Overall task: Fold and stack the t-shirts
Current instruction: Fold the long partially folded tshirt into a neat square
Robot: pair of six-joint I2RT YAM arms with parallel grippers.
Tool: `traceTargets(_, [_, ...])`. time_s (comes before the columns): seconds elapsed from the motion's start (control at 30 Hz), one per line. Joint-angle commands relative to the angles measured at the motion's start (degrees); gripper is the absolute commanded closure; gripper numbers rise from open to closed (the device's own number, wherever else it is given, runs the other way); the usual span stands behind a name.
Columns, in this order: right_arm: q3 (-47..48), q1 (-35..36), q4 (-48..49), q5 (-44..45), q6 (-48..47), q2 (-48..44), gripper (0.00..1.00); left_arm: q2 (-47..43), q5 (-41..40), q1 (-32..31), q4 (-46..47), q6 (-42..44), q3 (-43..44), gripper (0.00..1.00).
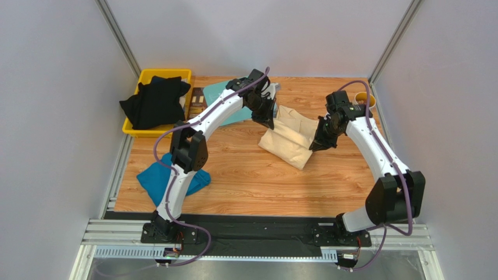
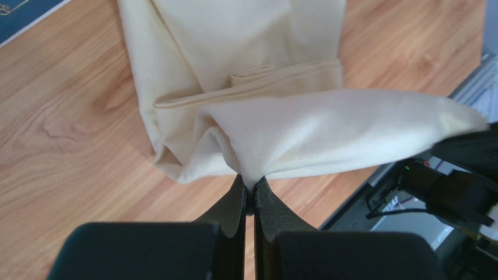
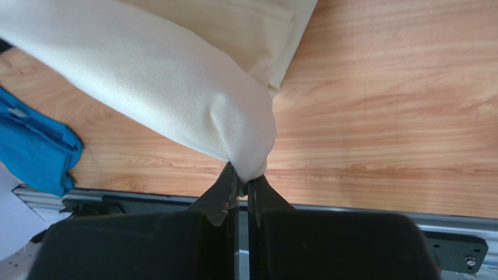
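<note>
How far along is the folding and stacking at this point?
Nothing looks stacked yet. In hand: left end effector and right end effector each pinch the partly folded cream t-shirt. Remaining: the crumpled teal-blue t-shirt and the black t-shirts heaped in the yellow bin.

Left wrist: cream shirt (image 2: 280, 128) runs off the top edge, beyond the left gripper (image 2: 249, 188) fingers; the cloth between the pads is hidden. Board (image 2: 17, 11) shows only a corner far left of the fingers, print unreadable.
Right wrist: shirt clipped top and left, above the right gripper (image 3: 242, 179) fingers; teal-blue shirt (image 3: 32, 146) cut by the left edge.
Top: left arm (image 1: 204, 119) covers part of board and teal-blue shirt. Black pile (image 1: 155, 102) in yellow bin (image 1: 166, 72): count unclear. Round yellow thing (image 1: 367, 99) behind right arm (image 1: 368, 137): can't identify.
</note>
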Motion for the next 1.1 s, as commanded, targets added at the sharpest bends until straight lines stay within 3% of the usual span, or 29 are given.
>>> traceTargets(0.0, [4.7,-1.6,1.9,6.1,-2.8,4.2,1.0,4.6,-2.5,1.3,1.8,-0.2,4.1,1.0])
traceTargets(0.2, [7.3,-4.4,3.3,8.7,-4.6,8.1,1.0,7.6,-3.4,1.3,11.3,-0.7,5.8,1.0])
traceTargets(0.33, [7.4,-5.7,4.5,8.9,-5.1,9.1,1.0,10.1,-3.1,1.3,12.5,-0.1,10.8,1.0])
traceTargets(0.57, [5.8,-5.9,10.2,9.6,-6.4,10.2,1.0,9.2,-3.2,1.3,20.9,-0.2,8.1,1.0])
traceTargets(1.07, [9.6,-7.0,16.7,12.5,-5.7,21.8,1.0,18.9,0.2,1.6,25.2,-0.6,12.2,1.0])
